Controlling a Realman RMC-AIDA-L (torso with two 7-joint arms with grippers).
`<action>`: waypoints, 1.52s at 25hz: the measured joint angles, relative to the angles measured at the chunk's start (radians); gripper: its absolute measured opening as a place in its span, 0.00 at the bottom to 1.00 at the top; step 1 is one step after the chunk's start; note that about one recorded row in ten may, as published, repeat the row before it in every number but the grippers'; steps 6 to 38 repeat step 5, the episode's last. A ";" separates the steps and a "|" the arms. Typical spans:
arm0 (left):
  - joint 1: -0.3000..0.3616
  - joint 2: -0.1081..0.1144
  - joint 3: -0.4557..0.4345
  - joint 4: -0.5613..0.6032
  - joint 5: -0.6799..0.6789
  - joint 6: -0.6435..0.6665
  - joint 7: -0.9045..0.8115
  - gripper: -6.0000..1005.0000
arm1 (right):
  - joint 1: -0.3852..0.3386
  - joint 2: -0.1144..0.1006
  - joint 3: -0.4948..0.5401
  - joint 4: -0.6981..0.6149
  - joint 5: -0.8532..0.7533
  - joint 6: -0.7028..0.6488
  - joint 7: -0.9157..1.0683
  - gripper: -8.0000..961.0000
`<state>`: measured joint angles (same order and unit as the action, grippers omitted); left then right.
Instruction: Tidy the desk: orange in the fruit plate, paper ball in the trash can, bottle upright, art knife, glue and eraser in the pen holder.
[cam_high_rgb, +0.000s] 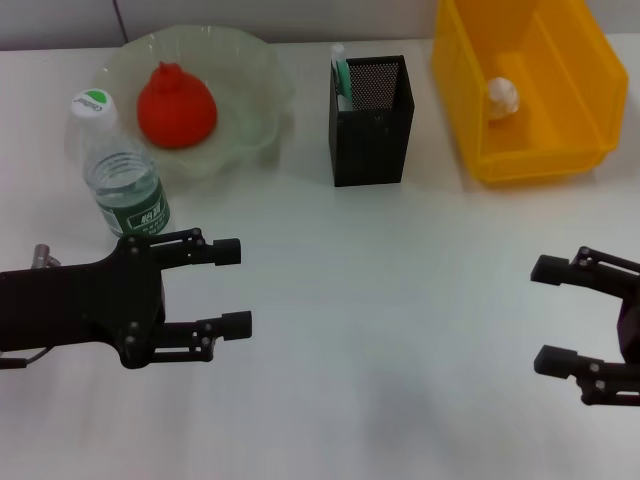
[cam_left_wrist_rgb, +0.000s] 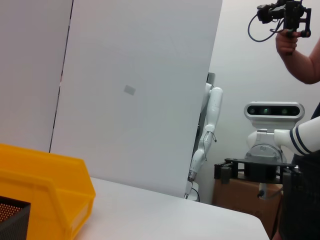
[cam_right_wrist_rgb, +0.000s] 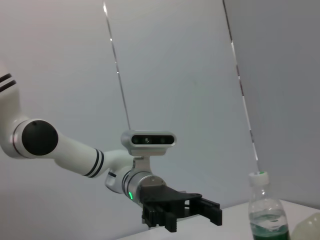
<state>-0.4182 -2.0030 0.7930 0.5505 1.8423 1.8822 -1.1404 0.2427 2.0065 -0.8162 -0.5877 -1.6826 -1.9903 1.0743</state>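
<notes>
The left gripper hovers wide open over the white table, just before the upright bottle. The orange sits in the plate; then the pen holder, and the paper ball in the bin. The right gripper gapes wide too. White panels stand behind.

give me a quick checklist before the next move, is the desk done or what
1. Orange in the fruit plate: ok.
2. Paper ball in the trash can: ok.
3. Bottle upright: ok, standing beside the plate.
4. Pen holder contents: cannot tell; a green-and-white item pokes out at one corner, the rest is hidden by the mesh.
5. Left gripper free: ok, open and holding nothing, near the bottle.
6. Right gripper free: ok, open, hovering on the right over bare table.
</notes>
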 joint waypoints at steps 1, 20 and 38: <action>0.000 0.000 0.000 0.001 0.000 0.001 -0.001 0.77 | 0.002 0.002 0.000 0.000 -0.004 0.000 0.000 0.86; 0.001 0.000 0.000 0.004 0.001 0.003 -0.002 0.77 | 0.007 0.010 0.000 0.001 -0.011 0.006 -0.002 0.86; 0.001 0.000 0.000 0.004 0.001 0.003 -0.002 0.77 | 0.007 0.010 0.000 0.001 -0.011 0.006 -0.002 0.86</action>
